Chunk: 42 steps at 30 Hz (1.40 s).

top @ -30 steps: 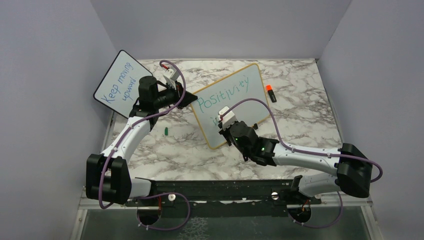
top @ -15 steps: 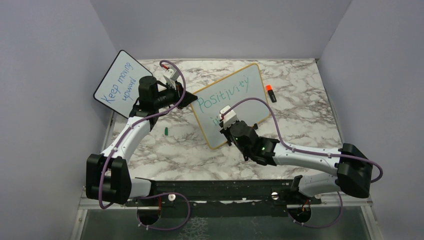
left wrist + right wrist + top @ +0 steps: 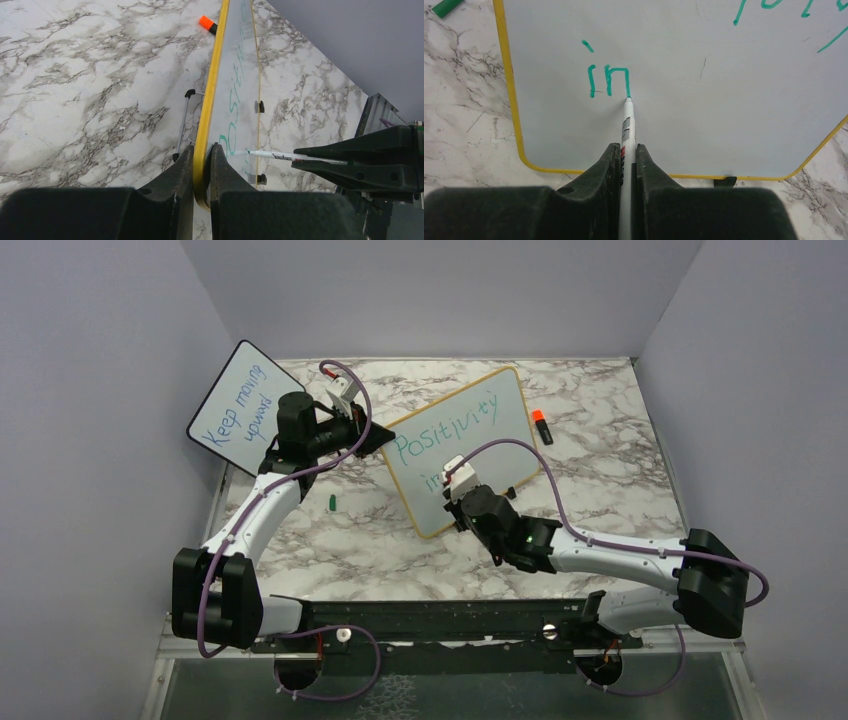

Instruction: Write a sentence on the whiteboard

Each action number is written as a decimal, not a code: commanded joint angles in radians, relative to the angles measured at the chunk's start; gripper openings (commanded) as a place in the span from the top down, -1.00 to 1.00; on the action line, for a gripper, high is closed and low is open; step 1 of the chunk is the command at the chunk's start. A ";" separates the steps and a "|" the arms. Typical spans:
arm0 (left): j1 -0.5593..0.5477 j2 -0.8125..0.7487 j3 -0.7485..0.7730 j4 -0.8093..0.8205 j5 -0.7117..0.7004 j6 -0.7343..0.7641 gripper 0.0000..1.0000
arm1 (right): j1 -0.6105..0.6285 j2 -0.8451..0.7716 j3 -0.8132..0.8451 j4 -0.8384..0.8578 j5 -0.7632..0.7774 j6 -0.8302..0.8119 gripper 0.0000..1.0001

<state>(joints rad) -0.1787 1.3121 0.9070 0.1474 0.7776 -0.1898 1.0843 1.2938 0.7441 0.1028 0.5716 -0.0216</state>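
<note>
The whiteboard (image 3: pixel 505 450), white with a yellow frame, stands tilted on the marble table. My left gripper (image 3: pixel 385 438) is shut on its left frame edge; in the left wrist view the yellow frame (image 3: pixel 212 100) sits pinched between the fingers of that gripper (image 3: pixel 202 156). My right gripper (image 3: pixel 626 150) is shut on a white marker (image 3: pixel 627 125), and the marker's tip touches the board at the foot of the "n". The sentence (image 3: pixel 445 425) reads "Positivity" in green, with "in" (image 3: pixel 608 80) on the line below. From the left wrist the marker (image 3: pixel 280 156) meets the board face.
A smaller black-framed board (image 3: pixel 235 405) with blue writing leans at the back left wall. An orange-capped marker (image 3: pixel 541 426) lies right of the whiteboard. A green cap (image 3: pixel 331 503) lies on the table left of it. Grey walls close in three sides.
My right gripper and the marker have shifted slightly to the right along the lower line. The left arm and the whiteboard have not moved.
</note>
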 commanded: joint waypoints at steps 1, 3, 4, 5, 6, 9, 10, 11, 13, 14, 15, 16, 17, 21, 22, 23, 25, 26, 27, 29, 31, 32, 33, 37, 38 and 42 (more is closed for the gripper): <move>-0.013 0.041 -0.020 -0.115 -0.072 0.080 1.00 | -0.007 -0.021 -0.011 -0.023 0.001 0.018 0.99; -0.013 0.041 -0.020 -0.116 -0.072 0.080 1.00 | -0.007 -0.025 -0.005 -0.016 0.001 0.015 0.99; -0.013 0.041 -0.020 -0.115 -0.073 0.081 1.00 | -0.007 -0.027 0.000 -0.012 0.001 0.011 1.00; -0.013 0.042 -0.020 -0.117 -0.073 0.080 1.00 | -0.007 -0.030 0.002 -0.008 0.002 0.005 0.99; -0.013 0.042 -0.020 -0.117 -0.074 0.080 1.00 | -0.007 -0.034 0.003 0.001 0.006 0.002 0.99; -0.013 0.041 -0.020 -0.117 -0.074 0.081 1.00 | -0.007 -0.054 0.002 0.025 0.014 -0.010 0.99; -0.013 0.042 -0.019 -0.117 -0.075 0.081 1.00 | -0.009 -0.061 0.002 0.030 0.018 -0.012 0.99; -0.013 0.041 -0.019 -0.117 -0.074 0.082 1.00 | -0.010 -0.067 0.002 0.032 0.019 -0.012 0.99; -0.013 0.043 -0.020 -0.118 -0.074 0.082 1.00 | -0.018 -0.077 0.002 0.035 0.019 -0.016 0.99; -0.013 0.041 -0.020 -0.118 -0.074 0.082 1.00 | -0.024 -0.082 0.001 0.037 0.019 -0.019 0.99; -0.013 0.042 -0.019 -0.118 -0.074 0.082 1.00 | -0.030 -0.087 -0.001 0.040 0.019 -0.019 0.99; -0.013 0.042 -0.019 -0.118 -0.074 0.082 1.00 | -0.035 -0.091 -0.006 0.042 0.017 -0.022 0.99; -0.013 0.043 -0.019 -0.118 -0.074 0.082 1.00 | -0.042 -0.097 -0.010 0.045 0.015 -0.023 0.99; -0.013 0.043 -0.019 -0.118 -0.074 0.082 1.00 | -0.078 -0.108 -0.021 0.049 -0.001 -0.024 0.99; -0.013 0.044 -0.020 -0.118 -0.074 0.083 1.00 | -0.086 -0.111 -0.024 0.054 -0.007 -0.024 0.99; -0.013 0.044 -0.020 -0.118 -0.074 0.082 1.00 | -0.092 -0.114 -0.025 0.056 -0.015 -0.022 0.99; -0.013 0.043 -0.020 -0.118 -0.074 0.082 1.00 | -0.100 -0.110 -0.026 0.059 -0.028 -0.020 0.99; -0.013 0.044 -0.020 -0.119 -0.074 0.084 1.00 | -0.103 -0.106 -0.025 0.060 -0.030 -0.020 0.99; -0.013 0.044 -0.020 -0.118 -0.074 0.084 1.00 | -0.106 -0.103 -0.025 0.062 -0.035 -0.019 0.99; -0.013 0.044 -0.020 -0.118 -0.074 0.084 1.00 | -0.109 -0.096 -0.027 0.071 -0.044 -0.017 0.99; -0.013 0.045 -0.019 -0.118 -0.074 0.084 1.00 | -0.113 -0.089 -0.027 0.079 -0.049 -0.015 0.99; -0.013 0.045 -0.019 -0.118 -0.074 0.084 1.00 | -0.115 -0.085 -0.028 0.081 -0.052 -0.016 0.99; -0.013 0.044 -0.018 -0.118 -0.074 0.083 1.00 | -0.117 -0.082 -0.027 0.081 -0.055 -0.015 0.99; -0.013 0.045 -0.019 -0.118 -0.074 0.083 1.00 | -0.122 -0.064 -0.025 0.085 -0.064 -0.017 0.99; -0.013 0.046 -0.019 -0.118 -0.074 0.084 1.00 | -0.124 -0.060 -0.025 0.086 -0.065 -0.018 0.99; -0.013 0.046 -0.018 -0.118 -0.072 0.085 1.00 | -0.132 -0.050 -0.027 0.102 -0.067 -0.018 0.99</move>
<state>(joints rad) -0.1791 1.3121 0.9077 0.1471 0.7776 -0.1898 0.9623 1.2324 0.7261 0.1570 0.5255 -0.0376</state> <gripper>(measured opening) 0.123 0.167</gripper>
